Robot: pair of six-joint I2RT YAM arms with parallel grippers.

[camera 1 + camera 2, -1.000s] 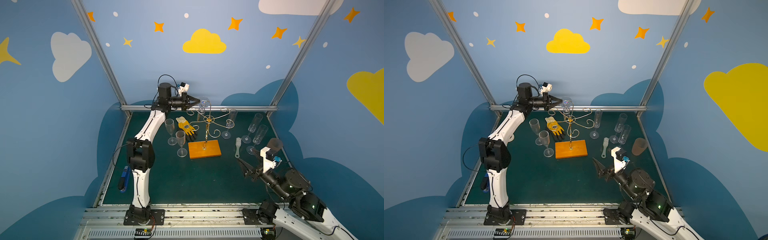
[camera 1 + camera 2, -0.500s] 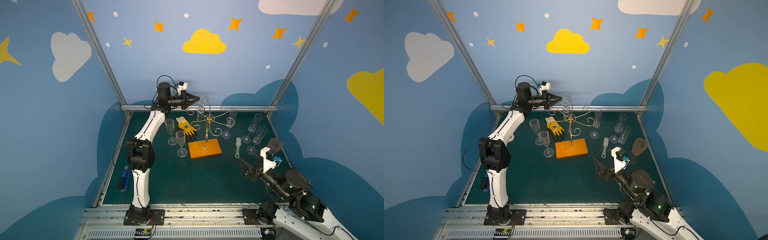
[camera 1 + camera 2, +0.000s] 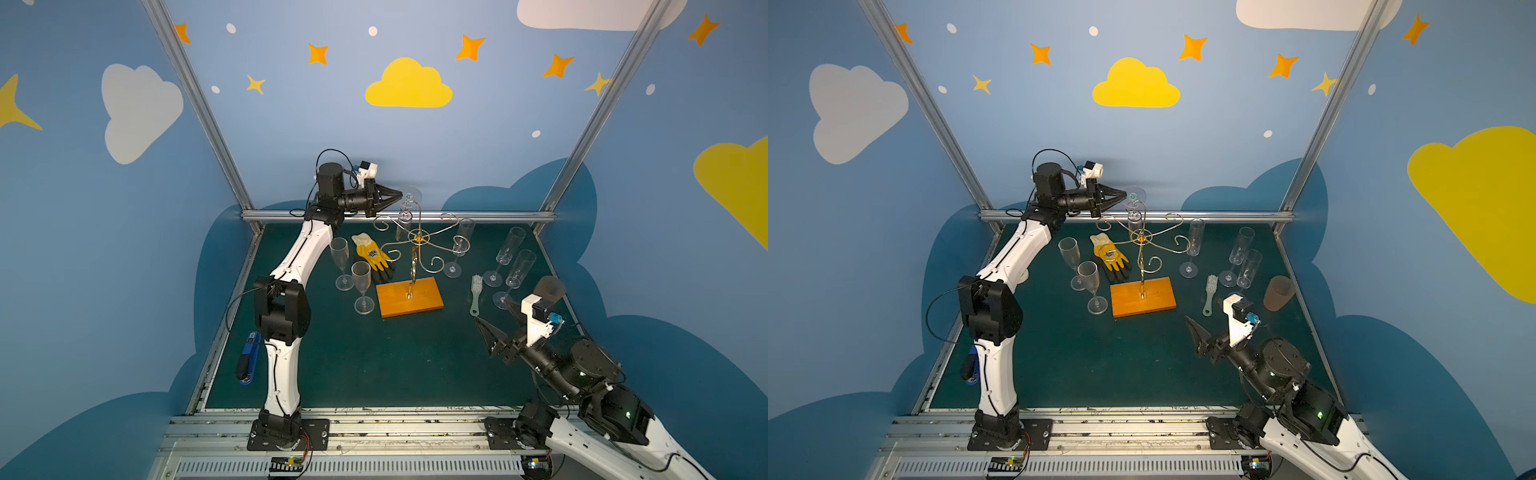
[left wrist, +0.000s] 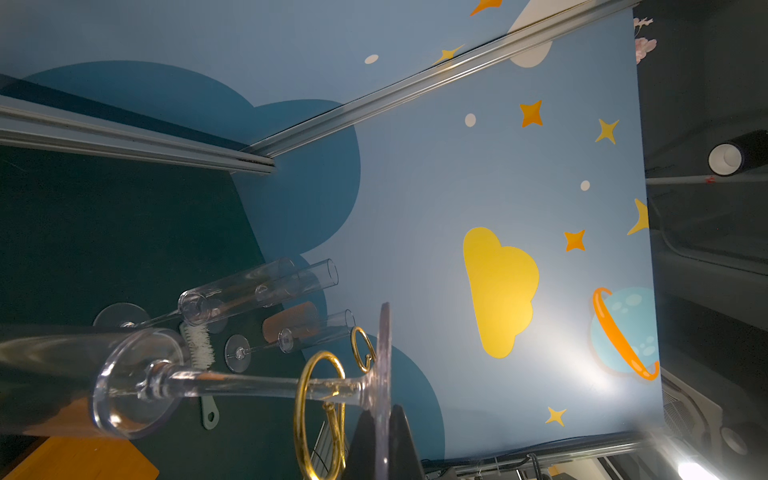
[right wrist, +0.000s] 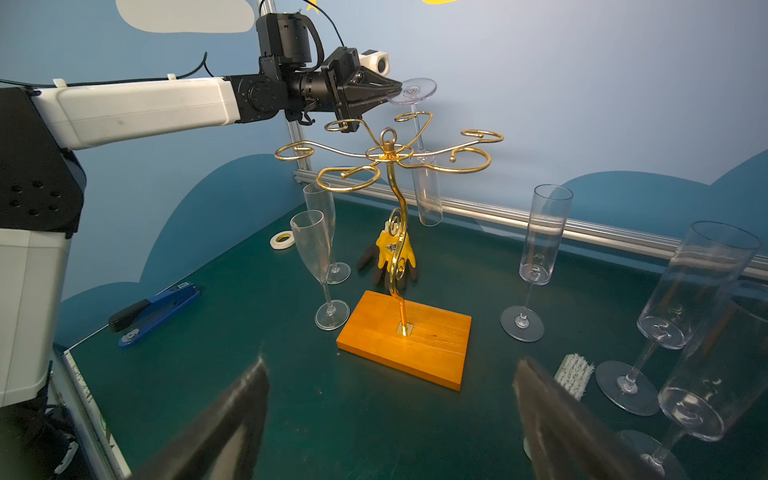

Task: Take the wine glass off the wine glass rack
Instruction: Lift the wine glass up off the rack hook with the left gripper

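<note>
The wine glass [image 3: 402, 226] [image 3: 1134, 224] hangs bowl down at the back of the wine glass rack [image 3: 409, 297] [image 3: 1142, 297], a gold wire stand on an orange wooden base [image 5: 407, 338]. Its stem [image 4: 249, 382] passes through a gold ring [image 4: 318, 415] of the rack. The foot [image 5: 411, 89] sits a little above that ring. My left gripper [image 3: 399, 195] [image 3: 1123, 194] [image 4: 384, 419] [image 5: 397, 89] is shut on the rim of the foot. My right gripper [image 3: 482, 328] [image 3: 1196, 332] [image 5: 390, 363] hovers open and empty, low over the mat in front of the base.
Several flutes stand on the green mat: two left of the rack [image 3: 340, 262] [image 3: 361, 282], three to its right [image 3: 459, 245] [image 3: 505, 255] [image 3: 517, 272]. A yellow-and-black glove [image 3: 372, 255], brush [image 3: 476, 293], brown cup [image 3: 549, 289], blue stapler [image 3: 247, 361] and tape roll [image 5: 282, 240] lie around.
My left gripper has risen slightly and turned at the wrist, and the glass foot has come up a little with it. The right arm has not moved.
</note>
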